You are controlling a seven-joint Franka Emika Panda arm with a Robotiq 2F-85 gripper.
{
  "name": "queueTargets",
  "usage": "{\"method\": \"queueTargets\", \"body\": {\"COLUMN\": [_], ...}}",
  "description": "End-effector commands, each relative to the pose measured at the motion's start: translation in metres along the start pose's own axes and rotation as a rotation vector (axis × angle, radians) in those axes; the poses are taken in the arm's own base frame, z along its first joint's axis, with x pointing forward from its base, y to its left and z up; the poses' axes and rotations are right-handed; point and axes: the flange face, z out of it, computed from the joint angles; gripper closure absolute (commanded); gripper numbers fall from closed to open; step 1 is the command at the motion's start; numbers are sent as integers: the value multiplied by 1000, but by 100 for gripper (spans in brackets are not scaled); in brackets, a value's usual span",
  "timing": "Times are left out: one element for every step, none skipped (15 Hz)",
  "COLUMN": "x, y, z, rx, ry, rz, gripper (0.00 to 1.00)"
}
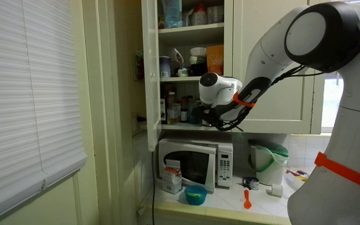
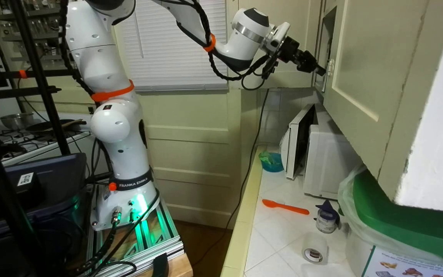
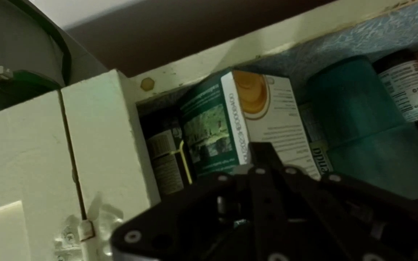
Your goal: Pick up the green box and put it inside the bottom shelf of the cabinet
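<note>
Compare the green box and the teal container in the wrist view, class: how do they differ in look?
Shape: the green box has flat faces and straight edges; the teal container looks rounded.
Printing: the green box carries text and pictures; the teal container shows none on its visible side.
Colour: the green box mixes green, white and orange; the teal container looks plain teal.
Shared: both are at the bottom shelf of the cabinet.
</note>
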Motion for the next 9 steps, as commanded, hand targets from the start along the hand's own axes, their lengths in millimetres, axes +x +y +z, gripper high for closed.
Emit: {"method": "queueTargets", "body": {"x": [6,8,8,8,8,7,6,4,3], "y": [-1,-1,-1,-1,-1,0,1,3,5], "z": [17,20,22,22,19,12,6,-2,-8], "rx": [-3,-5,-8,-7,-3,6,14,20,26], "ry": [29,33,32,32,26,19,15,6,1], "rz": [26,31,32,36,39,41,44,37,37], "gripper": [100,100,100,100,100,74,73,66,60]}}
